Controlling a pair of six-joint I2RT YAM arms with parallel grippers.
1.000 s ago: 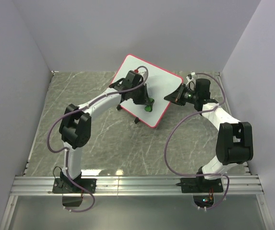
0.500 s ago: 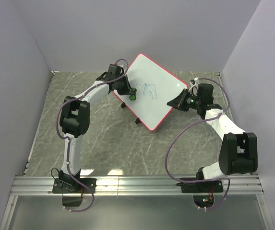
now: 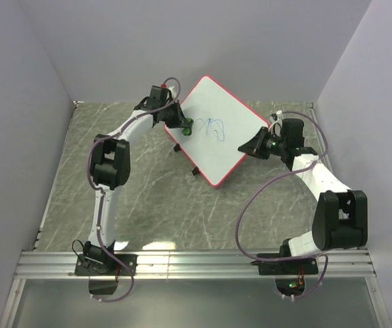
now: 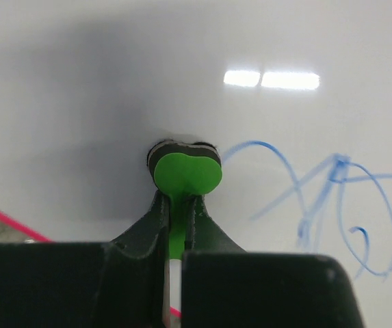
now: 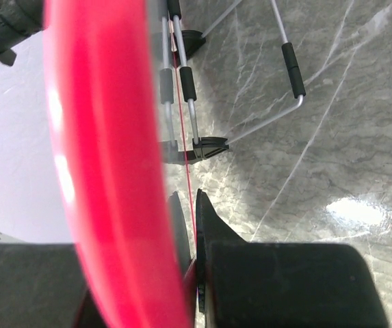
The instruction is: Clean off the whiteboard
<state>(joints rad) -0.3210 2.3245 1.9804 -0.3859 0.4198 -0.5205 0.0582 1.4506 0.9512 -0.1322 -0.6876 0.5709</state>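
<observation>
The whiteboard is white with a red-pink rim and stands tilted at the back middle of the table. A blue scribble marks its face, also seen in the left wrist view. My left gripper is shut on a green eraser and presses it against the board, just left of the scribble. My right gripper is shut on the board's right rim, holding it. Wire legs with black feet show behind the board.
The grey marbled table lies around the board. Grey walls stand close at the left, right and back. A metal rail runs along the near edge by the arm bases.
My left gripper with the eraser went from the board's lower middle to its left side, uncovering the blue scribble. The board tipped a little. My right gripper kept its hold.
</observation>
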